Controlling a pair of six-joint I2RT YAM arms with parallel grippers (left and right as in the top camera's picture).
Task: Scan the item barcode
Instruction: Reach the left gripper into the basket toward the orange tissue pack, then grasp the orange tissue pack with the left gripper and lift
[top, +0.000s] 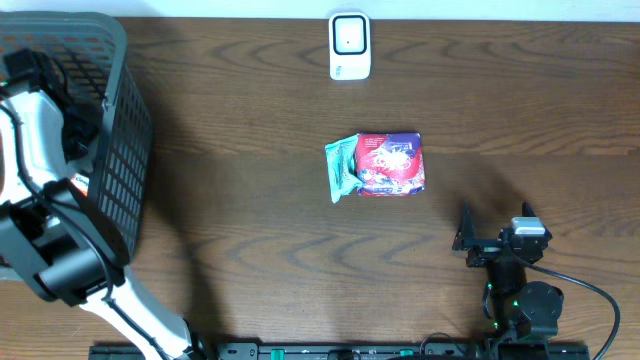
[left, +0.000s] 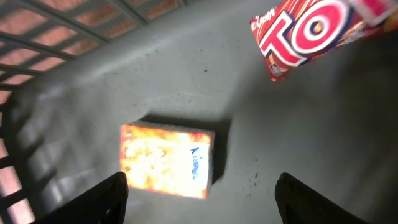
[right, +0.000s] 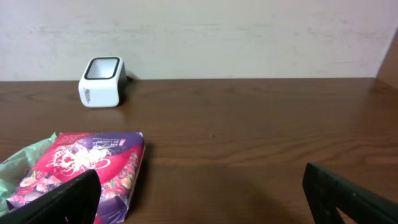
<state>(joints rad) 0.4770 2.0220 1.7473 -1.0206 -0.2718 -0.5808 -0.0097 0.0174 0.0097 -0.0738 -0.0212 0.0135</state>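
My left gripper (left: 200, 186) hangs open inside the dark basket (top: 122, 150), its fingers apart with nothing between them. Just ahead of it an orange and yellow box (left: 166, 160) lies flat on the basket floor. A red and white pack (left: 311, 31) lies at the upper right of the left wrist view. The white barcode scanner (top: 350, 46) stands at the table's far edge. My right gripper (top: 497, 235) is held open above the table at the front right, empty. A purple and red candy bag (top: 392, 165) lies in the middle of the table, left of the right gripper (right: 200, 186).
A green packet (top: 341, 168) lies against the candy bag's left side. The basket's mesh wall (left: 62, 31) rises to the left of the box. In the right wrist view the scanner (right: 102, 81) stands before a pale wall, past the candy bag (right: 81, 171).
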